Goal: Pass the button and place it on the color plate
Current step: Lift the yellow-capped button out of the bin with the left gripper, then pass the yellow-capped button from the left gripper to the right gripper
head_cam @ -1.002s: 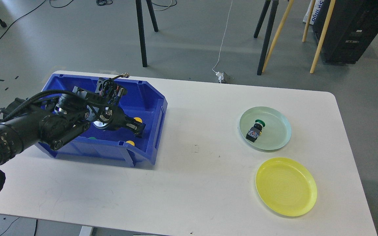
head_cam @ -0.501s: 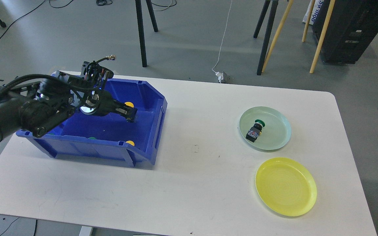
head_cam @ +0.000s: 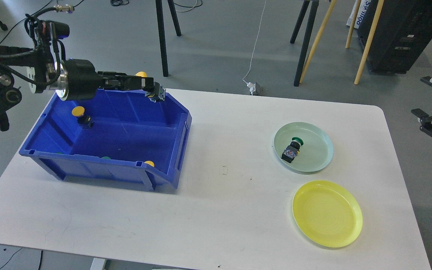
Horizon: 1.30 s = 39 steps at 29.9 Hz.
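One button is already home: a green-capped button [head_cam: 292, 148] lies on its side in the pale green plate [head_cam: 321, 165], while the yellow plate [head_cam: 327, 213] beside it is bare. So the job looks about half done at best, and more buttons wait in the blue bin [head_cam: 126, 123]: a yellow one [head_cam: 80, 115] near its far left corner, another yellow cap [head_cam: 149, 163] against the near wall, and a bit of green [head_cam: 105, 158] peeking over that wall.

Up at the far rim of the bin, the left claw [head_cam: 149, 87] is clamped on a yellow-capped button [head_cam: 149, 85], holding it clear above the bin's back edge, its dark body sticking out past the fingertips. The right claw [head_cam: 428, 120] hangs off the right end of the bench, well apart from everything; it is small and dark from here, but its jaws stand wide open.

What seems left is the hand-over across the middle, then setting this button on the yellow plate.

For room, the white bench [head_cam: 219, 210] between bin and plates is wide open, a good place to meet. The bin's tall walls are the thing to stay above on the left. On the right, the two plates sit close together and near the bench's edge, so the drop needs care not to nudge the green plate or tip the yellow one over the side
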### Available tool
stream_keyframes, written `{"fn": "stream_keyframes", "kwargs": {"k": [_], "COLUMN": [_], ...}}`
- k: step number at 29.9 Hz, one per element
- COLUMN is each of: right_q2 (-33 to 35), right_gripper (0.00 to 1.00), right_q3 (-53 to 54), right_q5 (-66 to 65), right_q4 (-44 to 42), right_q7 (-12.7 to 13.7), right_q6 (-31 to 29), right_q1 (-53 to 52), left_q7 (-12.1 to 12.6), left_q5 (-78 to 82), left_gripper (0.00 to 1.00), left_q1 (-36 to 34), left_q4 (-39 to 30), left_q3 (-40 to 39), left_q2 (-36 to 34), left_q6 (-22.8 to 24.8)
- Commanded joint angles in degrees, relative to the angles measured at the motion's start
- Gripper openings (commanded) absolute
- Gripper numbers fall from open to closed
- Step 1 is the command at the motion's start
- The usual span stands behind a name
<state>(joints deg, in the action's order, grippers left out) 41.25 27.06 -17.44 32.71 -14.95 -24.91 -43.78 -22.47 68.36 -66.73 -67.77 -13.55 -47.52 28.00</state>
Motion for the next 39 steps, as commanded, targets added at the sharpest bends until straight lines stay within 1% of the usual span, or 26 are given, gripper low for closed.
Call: {"fn": "stream_keyframes", "kwargs": {"k": [1,3,6,9,12,16,20,30,34,39], "right_q2": [-1.3,-2.0,-4.0,-6.0,-9.1,-12.2,-14.4,-18.0,-19.3,-21.4], "right_gripper": [0.98,0.98,0.98,0.98,0.98,0.98,0.98,0.98,0.95,0.91], "right_q3": [3.5,5.6,6.6,6.7,6.9,6.9,6.9,7.9,7.9,7.9], "right_q5": [0.0,0.0,0.0,-0.1,-0.1,-0.1,-0.1,-0.1,-0.1,-0.1], "right_q4": [3.0,7.1,13.7,19.8,23.1,24.4,24.2,24.3,24.3,23.9], "right_q7": [-0.2,-0.2,-0.3,-0.3,-0.3,-0.3,-0.3,-0.8,-2.3,-3.1], "right_q6": [0.4,1.7,5.6,9.0,10.9,12.4,12.5,12.5,12.4,12.5], "right_q1": [-1.2,-1.6,-2.4,-4.8,-7.1,-9.6,-10.9,-11.2,-11.6,-12.1], "left_q7": [0.7,1.1,1.8,2.3,2.3,2.3,2.3,2.3,2.2,2.2], "left_q5": [-10.2,-13.4,-15.7,-17.0,-20.5,-23.9,-26.2,-30.0,-31.0,-31.4], "left_gripper": [0.19,0.19,0.19,0.19,0.19,0.19,0.19,0.19,0.19,0.19], "left_q1": [-0.6,-1.9,-3.4,-4.6,-6.5,-7.8,-8.6,-9.2,-9.3,-9.3], "left_q4": [0.5,1.9,4.8,9.2,15.1,22.1,25.4,32.3,34.3,35.3], "left_q3": [-3.3,-3.3,-3.1,-3.3,-3.1,-3.2,-3.3,-3.4,-3.4,-3.4], "left_q2": [4.2,7.4,12.0,17.2,22.2,28.3,32.3,36.8,38.4,39.6], "left_q6": [0.0,0.0,0.0,0.0,0.0,0.0,0.0,0.0,0.0,0.0]}}
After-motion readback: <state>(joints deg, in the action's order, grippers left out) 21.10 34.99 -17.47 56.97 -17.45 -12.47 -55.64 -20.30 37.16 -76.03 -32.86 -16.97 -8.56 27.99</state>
